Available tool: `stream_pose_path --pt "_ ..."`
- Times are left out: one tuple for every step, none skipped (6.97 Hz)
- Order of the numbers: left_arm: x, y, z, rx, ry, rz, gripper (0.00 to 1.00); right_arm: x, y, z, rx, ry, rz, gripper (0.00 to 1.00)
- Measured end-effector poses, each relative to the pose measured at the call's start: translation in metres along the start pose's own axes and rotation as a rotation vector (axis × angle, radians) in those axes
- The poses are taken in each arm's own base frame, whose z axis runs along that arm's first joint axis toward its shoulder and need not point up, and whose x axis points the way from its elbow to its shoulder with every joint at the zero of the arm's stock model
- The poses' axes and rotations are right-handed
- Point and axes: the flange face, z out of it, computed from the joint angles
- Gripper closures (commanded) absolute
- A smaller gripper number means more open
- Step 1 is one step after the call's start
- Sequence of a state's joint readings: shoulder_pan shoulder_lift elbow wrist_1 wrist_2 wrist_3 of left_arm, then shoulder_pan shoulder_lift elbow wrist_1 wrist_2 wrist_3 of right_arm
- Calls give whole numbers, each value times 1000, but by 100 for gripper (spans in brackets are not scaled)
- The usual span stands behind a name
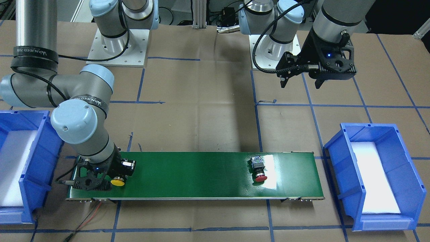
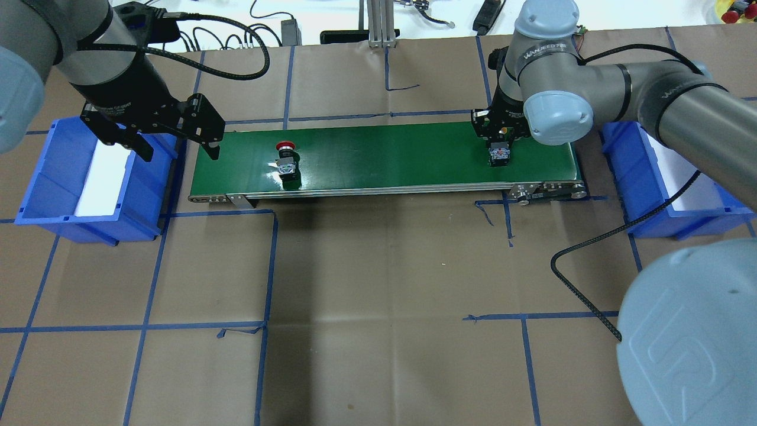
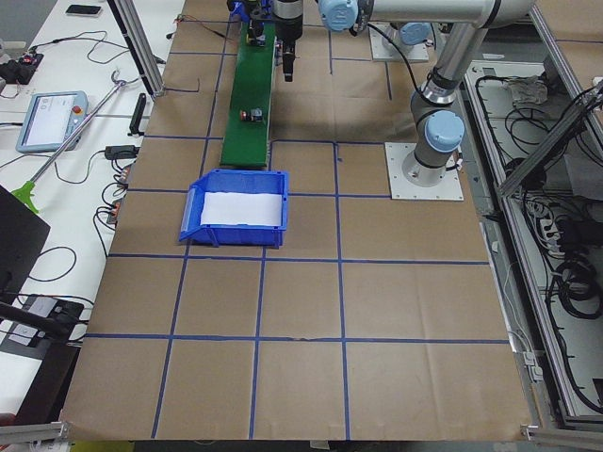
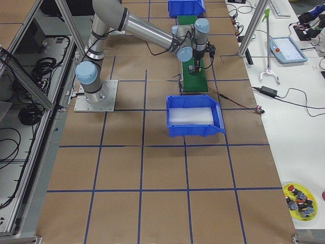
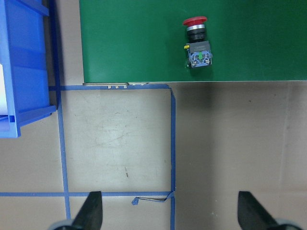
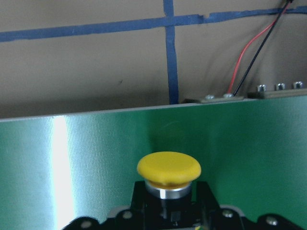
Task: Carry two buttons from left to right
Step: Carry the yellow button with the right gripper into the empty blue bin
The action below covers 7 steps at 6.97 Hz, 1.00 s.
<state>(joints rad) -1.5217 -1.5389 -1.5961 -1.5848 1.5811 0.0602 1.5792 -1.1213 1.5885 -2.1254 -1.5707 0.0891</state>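
The red button [image 2: 285,158] lies on its side on the green belt [image 2: 384,157] near its left end; it also shows in the front view [image 1: 258,168] and the left wrist view [image 5: 196,40]. My left gripper [image 2: 180,154] is open and empty, raised over the paper beside the belt's left end and short of the red button. My right gripper [image 2: 500,145] is shut on the yellow button [image 1: 117,182] at the belt's right end, low over the surface. The yellow cap [image 6: 169,168] points out past the fingers, and the grey rear body [image 2: 500,155] shows from overhead.
A blue bin [image 2: 118,225] with a white liner stands at the belt's left end, and another blue bin [image 2: 650,222] at the right end. Red and black wires [image 6: 244,57] run off the belt's right end. Brown paper with blue tape lines covers the table.
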Motion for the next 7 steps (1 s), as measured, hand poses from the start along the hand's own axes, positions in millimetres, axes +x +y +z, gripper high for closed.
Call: stream_pose_path --pt "0 0 0 0 1 1 0 5 -10 -27 30 -3 6 93" --pt "0 0 0 0 1 1 0 18 -23 -58 34 0 14 94" --pt "0 0 0 1 2 1 0 49 -36 -89 10 7 18 94" --pt "0 0 1 3 2 1 0 97 -49 -116 -14 13 -6 94" --pt "0 -1 2 1 2 1 0 157 -57 -132 -22 17 -46 94" --pt "-1 -2 3 -1 3 0 0 216 -58 -139 -26 19 -76 95" --pt "-1 -4 5 -2 3 -1 0 264 -54 -140 -31 21 -93 95"
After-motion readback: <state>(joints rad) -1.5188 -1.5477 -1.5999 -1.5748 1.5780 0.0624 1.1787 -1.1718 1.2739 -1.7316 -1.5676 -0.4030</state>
